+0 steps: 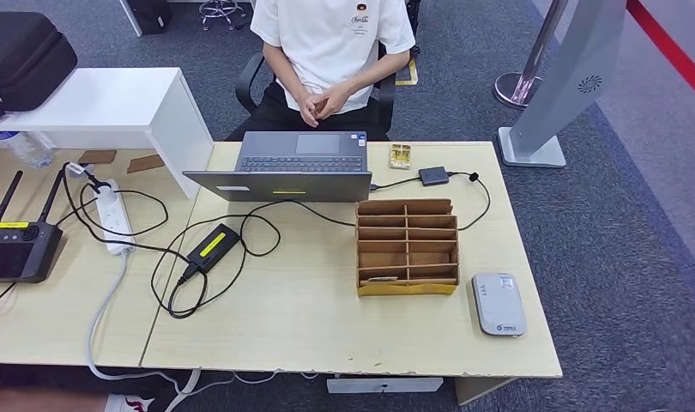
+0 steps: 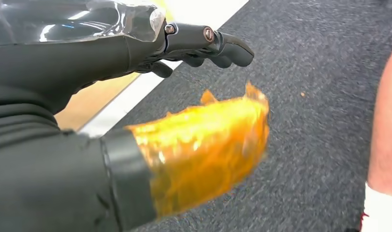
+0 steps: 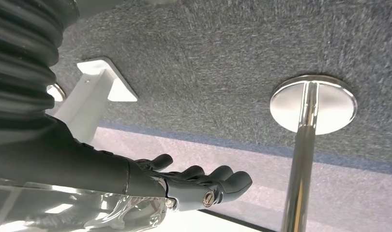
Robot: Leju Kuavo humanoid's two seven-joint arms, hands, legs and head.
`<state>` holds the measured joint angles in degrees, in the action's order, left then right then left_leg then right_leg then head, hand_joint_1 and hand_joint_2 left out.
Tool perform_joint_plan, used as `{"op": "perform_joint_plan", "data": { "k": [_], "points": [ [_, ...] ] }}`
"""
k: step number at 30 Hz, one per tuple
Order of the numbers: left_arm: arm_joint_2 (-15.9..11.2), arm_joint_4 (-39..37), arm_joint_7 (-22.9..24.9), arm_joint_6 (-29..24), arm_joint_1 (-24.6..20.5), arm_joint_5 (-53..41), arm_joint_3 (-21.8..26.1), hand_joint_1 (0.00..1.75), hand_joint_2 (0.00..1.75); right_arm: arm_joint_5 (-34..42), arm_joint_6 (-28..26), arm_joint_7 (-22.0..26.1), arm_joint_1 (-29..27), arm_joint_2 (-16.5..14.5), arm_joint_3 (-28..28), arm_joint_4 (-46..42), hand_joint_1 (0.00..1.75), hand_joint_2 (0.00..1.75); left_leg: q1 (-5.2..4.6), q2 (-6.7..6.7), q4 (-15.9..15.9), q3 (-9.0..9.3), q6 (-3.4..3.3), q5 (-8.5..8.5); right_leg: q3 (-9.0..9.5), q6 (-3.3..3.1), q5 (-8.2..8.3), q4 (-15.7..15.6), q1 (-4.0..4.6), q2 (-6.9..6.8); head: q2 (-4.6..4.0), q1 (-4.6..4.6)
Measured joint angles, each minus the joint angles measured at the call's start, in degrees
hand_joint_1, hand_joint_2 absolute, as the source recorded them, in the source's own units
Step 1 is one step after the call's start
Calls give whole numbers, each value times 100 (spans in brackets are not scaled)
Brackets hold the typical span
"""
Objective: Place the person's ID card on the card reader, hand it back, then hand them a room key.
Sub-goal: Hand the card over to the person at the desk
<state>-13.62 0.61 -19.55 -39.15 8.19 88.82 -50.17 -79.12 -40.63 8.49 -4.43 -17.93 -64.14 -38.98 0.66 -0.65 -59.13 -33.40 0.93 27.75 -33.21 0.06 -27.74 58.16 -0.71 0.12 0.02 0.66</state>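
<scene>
Presently, a light wooden tabletop (image 1: 310, 326) carries the working items, and a person (image 1: 331, 51) in a white shirt sits behind it on an office chair, hands clasped together in the lap.

Card reader: a grey-white card reader (image 1: 498, 304) lies flat near the right front corner of the tabletop, just beside the wooden organizer (image 1: 407, 247), with nothing resting on it.

Organizer: the compartmented wooden organizer stands right of centre with a yellow front lip. A pale flat item lies in its front left compartment; whether it is a room key cannot be told.

ID card: no card can be made out with certainty. A brownish object shows between the person's clasped hands, too small to identify.

Other items: an open grey laptop (image 1: 284, 167) faces the person. A small black adapter (image 1: 433, 176) and a small yellowish item (image 1: 401, 155) lie behind the organizer. A black power brick (image 1: 212, 246) with a yellow label lies amid looped black cable left of centre. A white power strip (image 1: 114, 219) and a black controller (image 1: 16, 249) with two antennas sit further left.

Left robot hand (image 2: 203, 46): seen in the left wrist view over grey carpet, fingers extended and slightly curved, grasping nothing; the thumb (image 2: 203, 150) is wrapped in orange tape.

Right robot hand (image 3: 194, 181): seen in the right wrist view over carpet near a chrome stanchion base (image 3: 314, 104), fingers extended, released, holding nothing.
</scene>
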Motion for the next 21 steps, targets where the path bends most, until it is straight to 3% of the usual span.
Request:
{"op": "perform_joint_plan", "data": {
  "k": [1, 3, 5, 8, 11, 14, 15, 19, 21],
  "points": [
    [1, 0, 96, 0, -8, -162, 54, 0, 0, -82, 1, 4, 19, -1, -56, 23, 0, 175, 0, 0, 0, 2, 0, 0, -1, 0, 0, 0, 0, 0, 0, 0],
    [59, 0, 466, 1, -103, -619, 195, 0, 87, -306, 35, -45, 77, 23, -158, 158, 0, 175, -1, -3, -1, 7, 1, -1, -4, 0, 0, -2, -1, -4, 0, 1],
    [284, 1, 1165, 7, -347, -1046, 271, 0, 175, -621, 280, -248, 177, 134, -214, 527, 0, 175, -7, -10, -2, 8, -3, -6, 0, 5, 4, -3, -7, -13, 0, 2],
    [793, 136, 2248, 189, -785, -1597, 164, 0, 175, -992, 1475, -812, 397, 423, -195, 1328, 0, 175, -21, -16, -2, 4, -18, -17, 11, 21, 15, -3, -19, -20, 0, 4],
    [1198, 374, 2709, 1125, -1066, -1978, -79, 0, 175, -1068, 2838, -1290, 554, 606, -4, 1909, 0, 175, -20, -10, -8, 1, -22, -18, 19, 30, 26, -5, -18, -14, 0, -4],
    [1321, 434, 2817, 1786, -1157, -2109, -186, 0, 175, -1075, 3412, -1467, 605, 649, 178, 2093, 0, 175, -20, -2, -12, 2, -22, -17, 18, 29, 32, -6, -18, -6, 0, -7],
    [1326, 437, 2818, 1811, -1160, -2114, -191, 0, 175, -1076, 3439, -1470, 606, 652, 191, 2102, 0, 175, -20, -2, -12, 2, -22, -17, 18, 28, 32, -6, -18, -5, 0, -7],
    [1718, 551, 2725, 2120, -1340, -2294, -560, 0, 175, -1087, 4751, -1777, 757, 704, 1214, 2614, 0, 175, -16, 1, -12, 8, -22, -18, 8, 28, 32, -4, -17, 2, 0, 1],
    [1768, 561, 2707, 1902, -1349, -2290, -619, 0, 175, -1083, 4778, -1808, 768, 704, 1390, 2665, 0, 175, -12, 1, -12, 6, -21, -18, 7, 25, 30, -4, -13, 2, 0, 1]
  ]
}}
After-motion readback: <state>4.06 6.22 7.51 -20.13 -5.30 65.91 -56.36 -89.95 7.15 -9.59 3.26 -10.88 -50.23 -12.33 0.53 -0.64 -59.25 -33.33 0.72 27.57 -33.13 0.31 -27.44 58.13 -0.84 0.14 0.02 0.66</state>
